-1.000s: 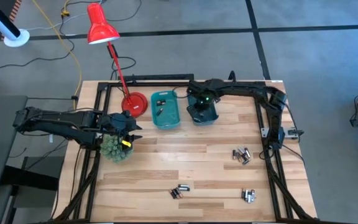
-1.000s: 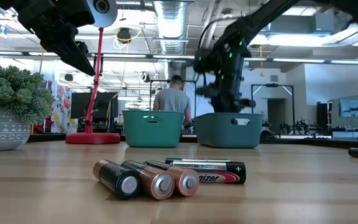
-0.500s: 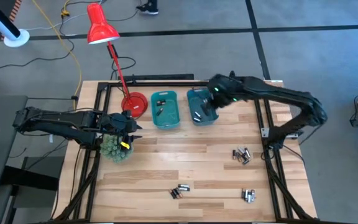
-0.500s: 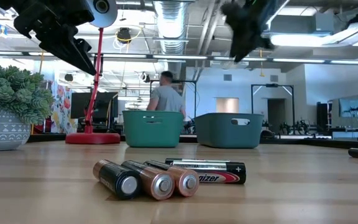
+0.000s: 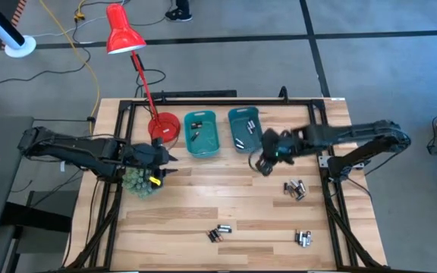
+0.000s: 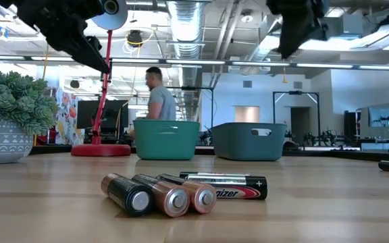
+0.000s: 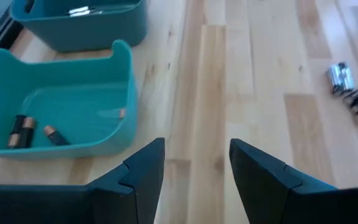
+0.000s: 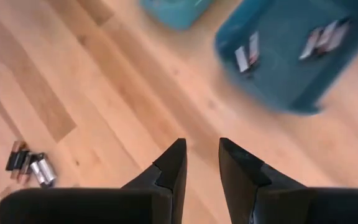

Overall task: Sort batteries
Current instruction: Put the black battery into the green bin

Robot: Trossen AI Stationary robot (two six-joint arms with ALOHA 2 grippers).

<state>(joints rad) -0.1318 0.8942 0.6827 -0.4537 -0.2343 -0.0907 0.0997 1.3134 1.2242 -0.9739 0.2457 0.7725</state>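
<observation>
Batteries (image 6: pixel 184 191) side by side, ends toward low camera; right claw (image 8: pixel 201 163) slightly parted, empty.

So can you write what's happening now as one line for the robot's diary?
step: sorting batteries | right claw: open, empty, above table in front of darker bin | left claw: open, waiting by plant | battery piles still on table

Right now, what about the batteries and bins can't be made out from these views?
- High view: battery clusters too small to count or type.
- Low view: bin walls hide contents.
- Right wrist view: darker bin blurred by motion.
- Left wrist view: far batteries blurred, partly cut by the edge.
</observation>
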